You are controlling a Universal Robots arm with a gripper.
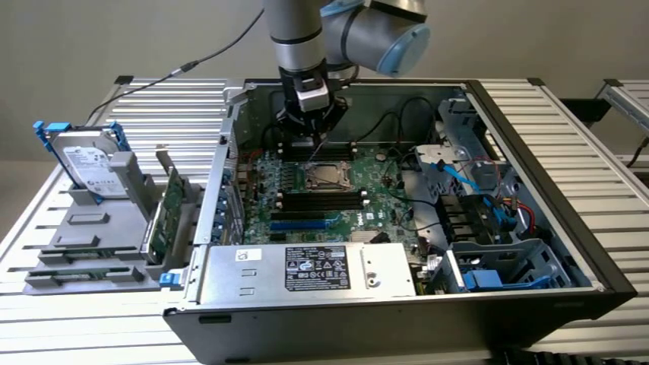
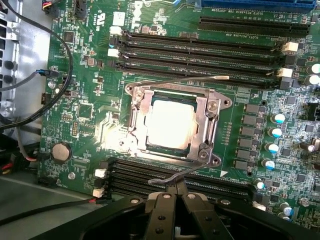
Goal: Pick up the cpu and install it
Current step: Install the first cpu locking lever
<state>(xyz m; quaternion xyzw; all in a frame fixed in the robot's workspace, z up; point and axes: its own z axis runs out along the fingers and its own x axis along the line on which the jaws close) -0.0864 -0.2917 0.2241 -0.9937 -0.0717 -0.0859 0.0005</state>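
Nearest in the exterior view is the open computer case (image 1: 406,323), which lies on a slatted metal bench (image 1: 573,152). Its silver power supply (image 1: 304,268) runs along the near wall. At about nine o'clock from the case, a grey holder (image 1: 91,228) carries a green circuit card (image 1: 163,217) and, further back, an upright hard drive (image 1: 87,163) with a blue bracket.

Past the power supply is the green motherboard (image 1: 381,199), crossed by rows of black memory slots (image 1: 322,201). The cpu (image 2: 171,124) lies flat in its socket near the middle of the board, with its silver top facing up and catching a bright glare. The socket's metal frame (image 2: 214,117) surrounds it on all sides.

The end effector (image 2: 176,187) hangs just beyond the cpu, at roughly twelve o'clock from it in the exterior view, low over the board. Its two black fingers (image 2: 162,212) are pressed together, and the cpu is not between them. A thin wire socket lever (image 2: 200,167) passes right at the fingertips, but I cannot tell whether it is pinched. Above the end effector, the arm (image 1: 304,30) rises out of the case.
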